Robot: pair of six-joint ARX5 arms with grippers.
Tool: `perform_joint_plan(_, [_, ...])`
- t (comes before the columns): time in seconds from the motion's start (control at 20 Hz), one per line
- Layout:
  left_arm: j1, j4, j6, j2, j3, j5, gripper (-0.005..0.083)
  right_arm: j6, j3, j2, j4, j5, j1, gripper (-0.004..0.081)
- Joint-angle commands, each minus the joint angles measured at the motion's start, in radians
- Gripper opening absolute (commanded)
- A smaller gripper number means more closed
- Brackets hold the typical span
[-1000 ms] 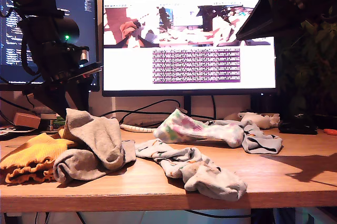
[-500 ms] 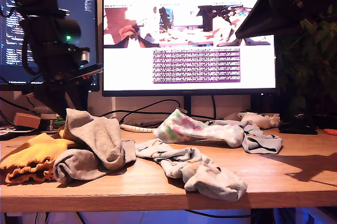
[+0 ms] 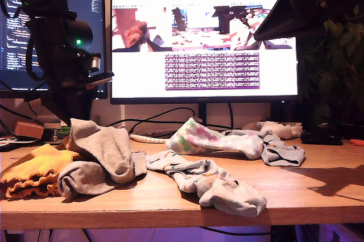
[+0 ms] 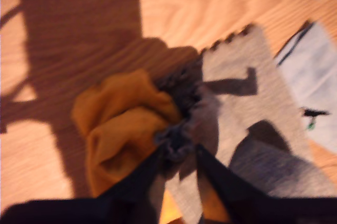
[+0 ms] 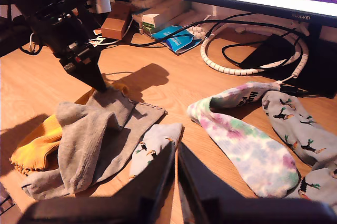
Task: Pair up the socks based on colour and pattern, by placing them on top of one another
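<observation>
A plain grey sock (image 3: 105,151) lies folded over a mustard-yellow sock (image 3: 34,168) at the exterior view's left. My first gripper (image 4: 176,148) is shut on the grey sock's frilly cuff (image 4: 181,103), with the mustard sock (image 4: 116,119) bunched beside it. A second grey sock (image 5: 142,121) lies flat underneath. A tie-dye sock (image 3: 196,138) lies mid-table, with a pale printed sock (image 3: 216,182) in front of it and another (image 3: 278,152) to the exterior view's right. My second gripper (image 5: 175,155) hangs high above the table, shut and holding nothing.
Two monitors (image 3: 205,49) stand at the back with cables, a white coiled cord (image 5: 210,50) and small boxes (image 5: 118,21) behind the socks. A white controller (image 3: 278,128) lies at the exterior view's back right. The table's front edge (image 3: 182,216) runs close to the nearest socks.
The first arm has shifted slightly rightwards in the exterior view while holding the grey cuff. The socks lie as before, and the second arm has not moved.
</observation>
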Motion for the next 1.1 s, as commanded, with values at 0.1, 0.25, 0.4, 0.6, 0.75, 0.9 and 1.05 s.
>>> perform_joint_plan(0.1, [-0.002,0.03,0.007,0.053,-0.009,0.007,-0.0019,0.0,-0.014,0.01,0.007,0.001,-0.002,-0.0011])
perform_joint_plan(0.25, [-0.002,0.005,0.023,0.051,0.009,0.058,-0.0019,0.0,-0.014,0.01,0.008,0.001,-0.002,-0.0011])
perform_joint_plan(0.4, [-0.011,-0.031,0.035,0.05,0.052,0.106,-0.0019,0.0,-0.014,0.01,0.01,0.001,-0.002,-0.0011])
perform_joint_plan(0.6, [-0.034,-0.062,0.075,0.049,0.13,0.144,-0.0019,0.0,-0.014,0.01,0.01,0.001,-0.002,-0.0011])
perform_joint_plan(0.75, [-0.058,-0.067,0.119,0.049,0.171,0.163,-0.0019,0.0,-0.014,0.01,0.009,0.001,-0.002,-0.0011])
perform_joint_plan(0.9, [-0.076,-0.072,0.16,0.049,0.174,0.229,-0.0019,0.0,-0.014,0.01,0.009,0.001,-0.002,-0.0011])
perform_joint_plan(1.05, [-0.079,-0.056,0.183,0.049,0.175,0.257,-0.0019,0.0,-0.014,0.01,0.01,0.001,-0.002,-0.0011])
